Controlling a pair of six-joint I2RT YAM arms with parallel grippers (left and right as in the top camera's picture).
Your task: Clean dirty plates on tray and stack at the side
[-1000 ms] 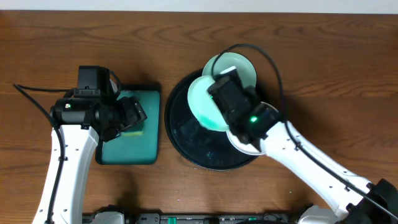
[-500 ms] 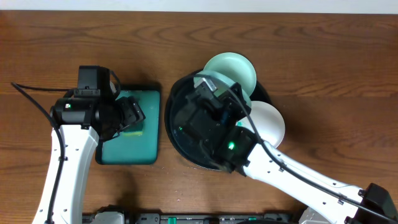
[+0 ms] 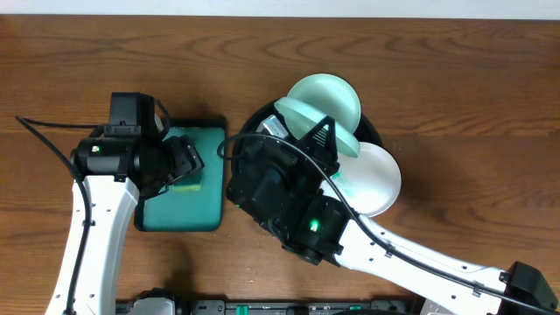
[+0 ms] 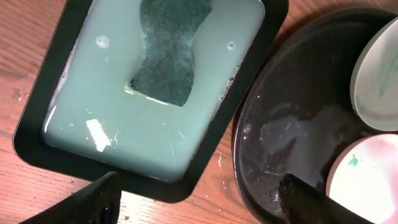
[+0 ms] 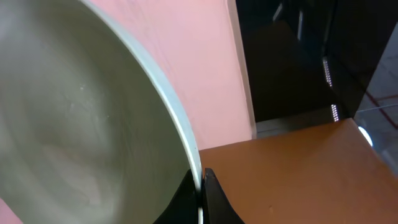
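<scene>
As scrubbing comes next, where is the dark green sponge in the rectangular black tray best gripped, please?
Probably across the narrowed waist of the dark green sponge, from above: it lies flat in milky liquid, and the black tray's walls stand well clear of its sides.

You are looking down on a brown wooden tabletop (image 3: 472, 79) with grain running side to side, lit evenly and without hard shadows. A thin pale strip (image 3: 280, 5) runs along its far edge. From the right wrist view you see a pinkish wall (image 5: 193, 56), a dark recess (image 5: 292, 56) with faint glints beside it, and an orange-brown surface (image 5: 292, 174) below.
</scene>
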